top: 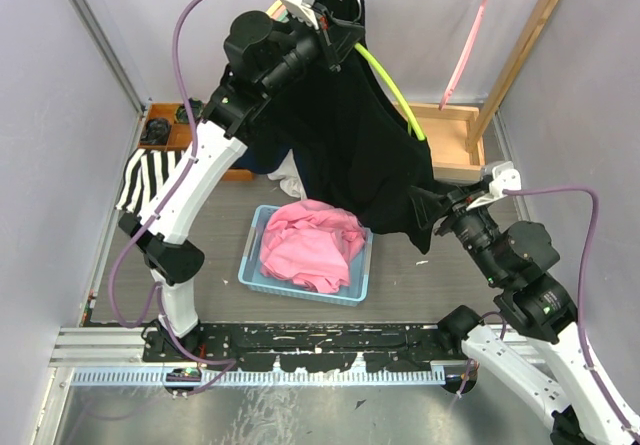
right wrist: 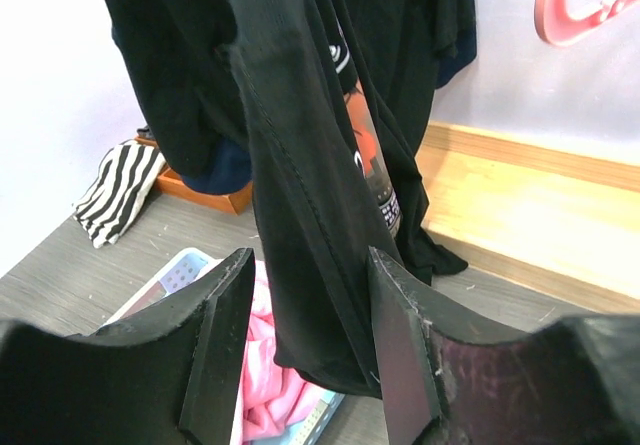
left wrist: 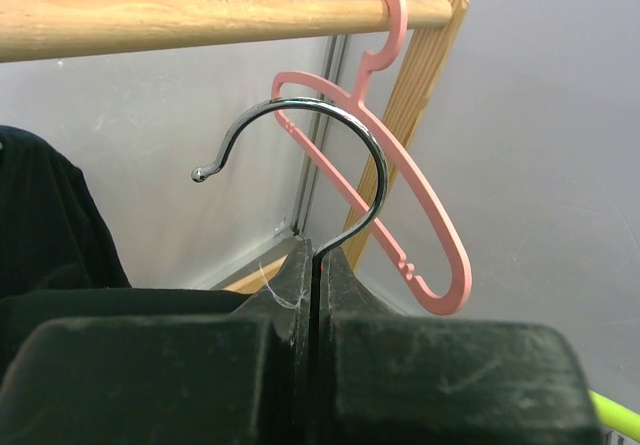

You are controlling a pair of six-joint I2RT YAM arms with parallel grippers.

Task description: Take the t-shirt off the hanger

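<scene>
A black t-shirt (top: pixel 350 135) hangs on a lime-green hanger (top: pixel 395 90) with a metal hook (left wrist: pixel 330 155). My left gripper (top: pixel 335 30) is high at the back, shut on the stem of that hook; in the left wrist view (left wrist: pixel 315 265) the wire is pinched between the pads. The hook is off the rail. My right gripper (top: pixel 425 210) is open at the shirt's lower right hem. In the right wrist view (right wrist: pixel 308 257) a hanging fold of the black shirt (right wrist: pixel 300 165) lies between the spread fingers, which are not closed on it.
A blue basket (top: pixel 255 255) with pink cloth (top: pixel 310 245) sits below the shirt. A zebra-striped cloth (top: pixel 150 180) lies at left. An empty pink hanger (left wrist: pixel 420 215) hangs on the wooden rail (left wrist: pixel 150 20). The wooden rack base (top: pixel 455 140) is at back right.
</scene>
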